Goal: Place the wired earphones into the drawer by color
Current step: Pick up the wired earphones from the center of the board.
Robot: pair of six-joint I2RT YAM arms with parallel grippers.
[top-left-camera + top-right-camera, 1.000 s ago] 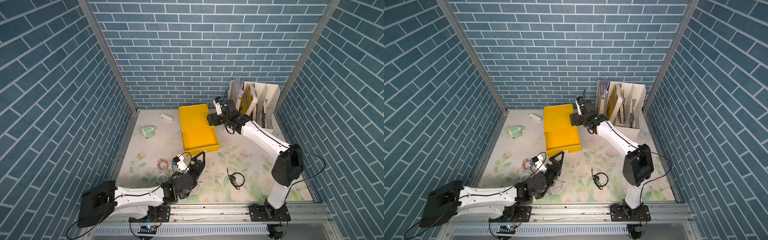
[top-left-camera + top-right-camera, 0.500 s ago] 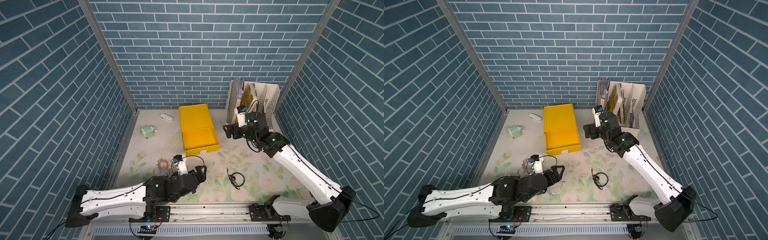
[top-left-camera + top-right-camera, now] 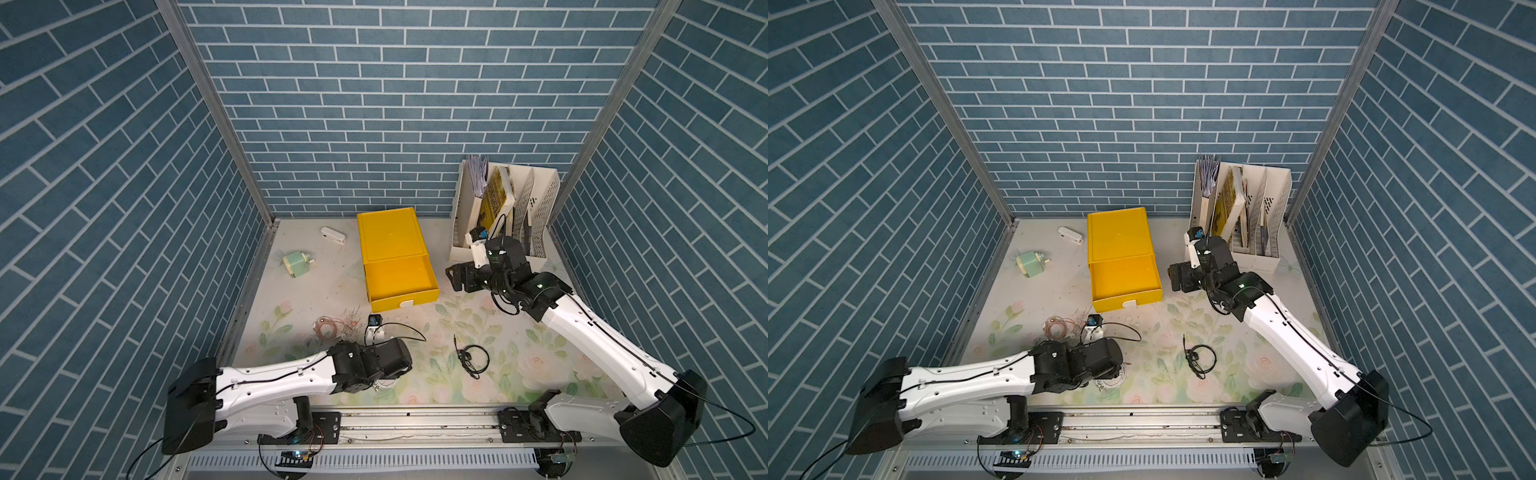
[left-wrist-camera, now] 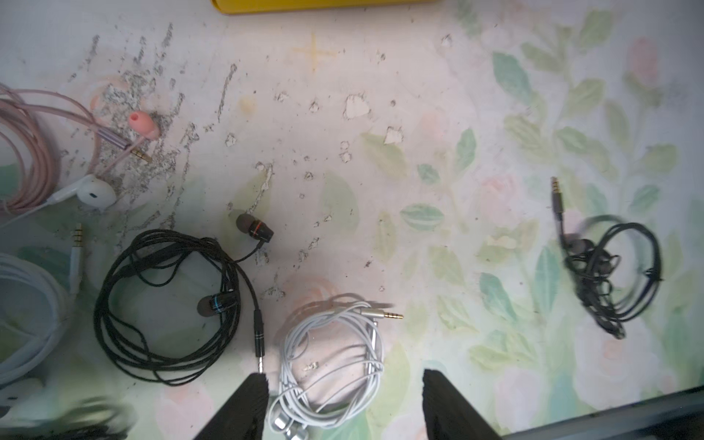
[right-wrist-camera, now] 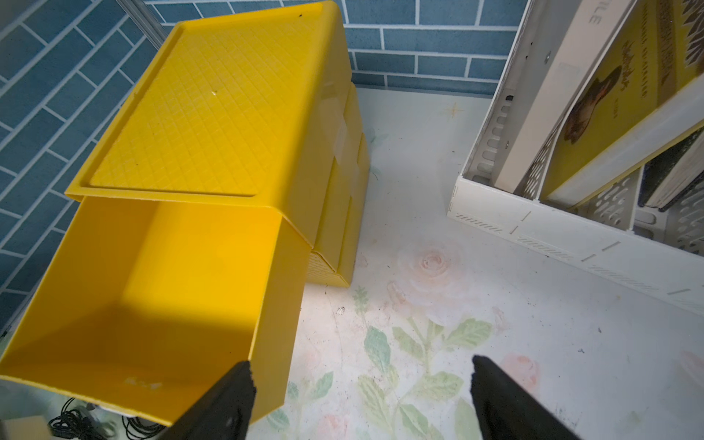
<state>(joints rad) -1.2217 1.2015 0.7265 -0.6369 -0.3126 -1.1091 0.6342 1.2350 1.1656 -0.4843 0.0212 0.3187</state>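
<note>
Drops left claw [image 4: 341,373], half spread, astride white earphones [image 4: 375,350] at lower centre; holds right claw [image 5: 360,367] wide beside open drawer [image 5: 152,266].

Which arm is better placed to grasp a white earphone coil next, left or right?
Left. The left arm has its open jaws on either side of a white earphone coil. The right arm is beside the open top drawer, far from the earphones.

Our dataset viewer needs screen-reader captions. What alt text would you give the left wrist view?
The left gripper, open, straddles a white earphone coil on a worn floral tabletop. A black earphone coil lies beside it, a second black coil lies farther off, and pink earphones sit at the frame's edge.
</note>
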